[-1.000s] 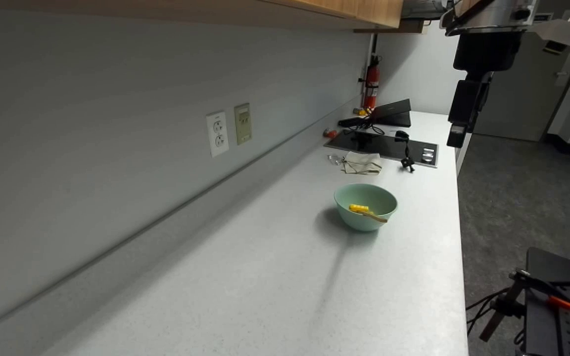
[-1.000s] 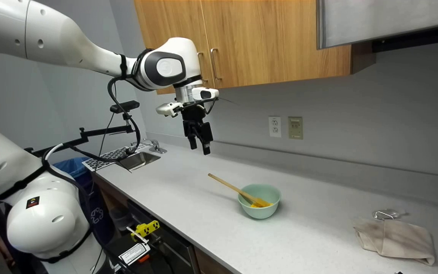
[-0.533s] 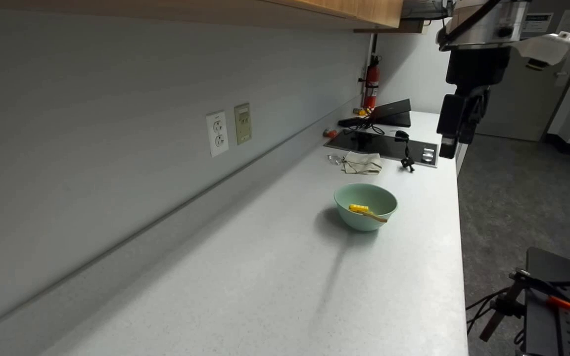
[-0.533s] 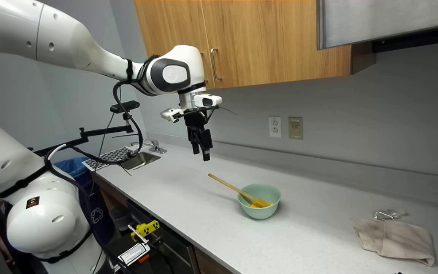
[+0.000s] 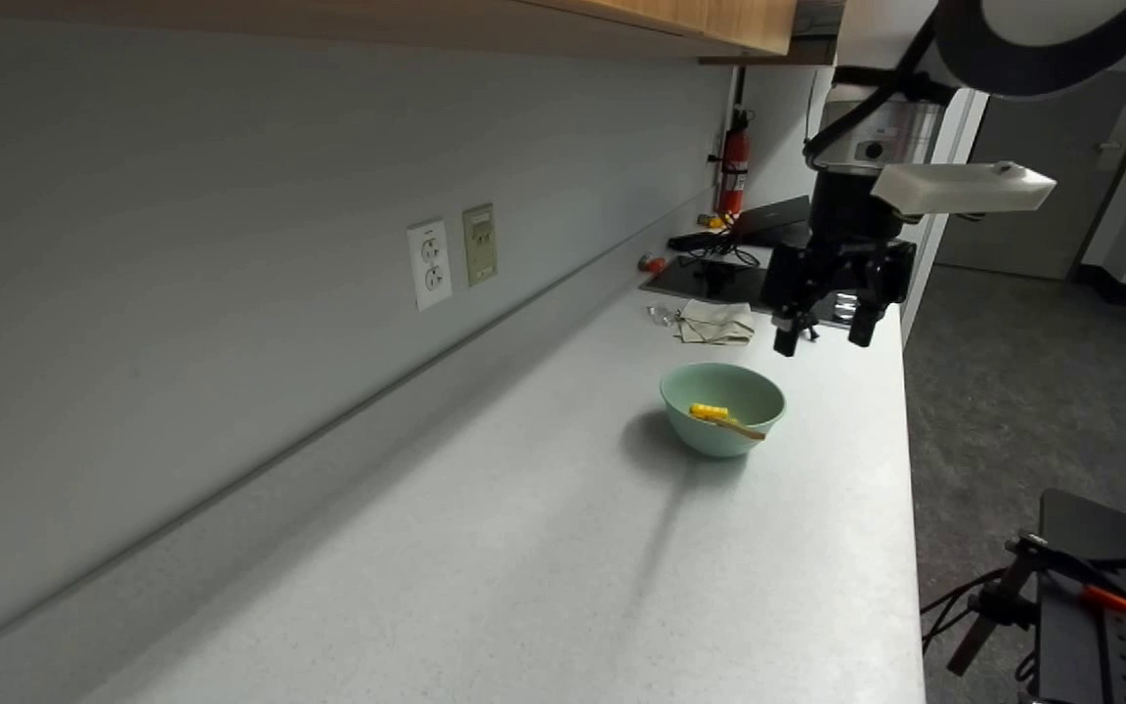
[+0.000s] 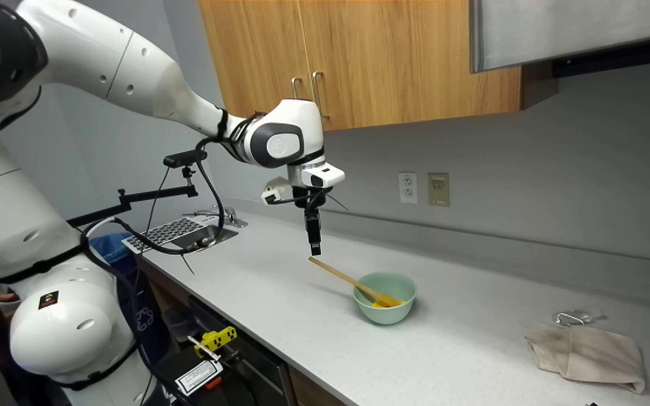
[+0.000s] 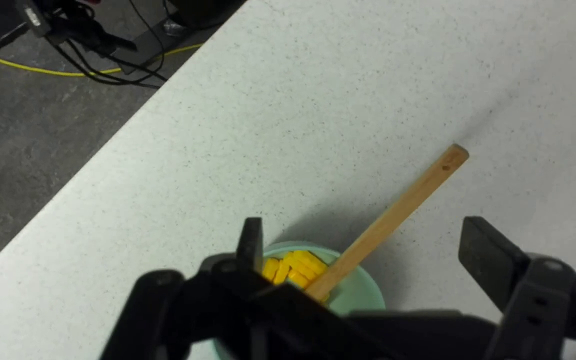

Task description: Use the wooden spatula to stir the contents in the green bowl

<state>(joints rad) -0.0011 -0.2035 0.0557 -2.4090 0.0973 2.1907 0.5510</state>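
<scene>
Spatula [image 7: 393, 217], slanting up out of the bowl [image 7: 360, 295] with its lower end among yellow pieces [image 7: 310, 261], beneath a gripper [image 7: 363, 232] spread wide and holding nothing. In the wrist view, crossing diagonally under the gap between the jaws, neither square to their line of closing nor along it, and so probably calling for a turn of the gripper before any grip. In an exterior view, reaching with the free end of its handle [image 6: 333, 270] to just below the gripper, untouched, at a depth hard to judge.
</scene>
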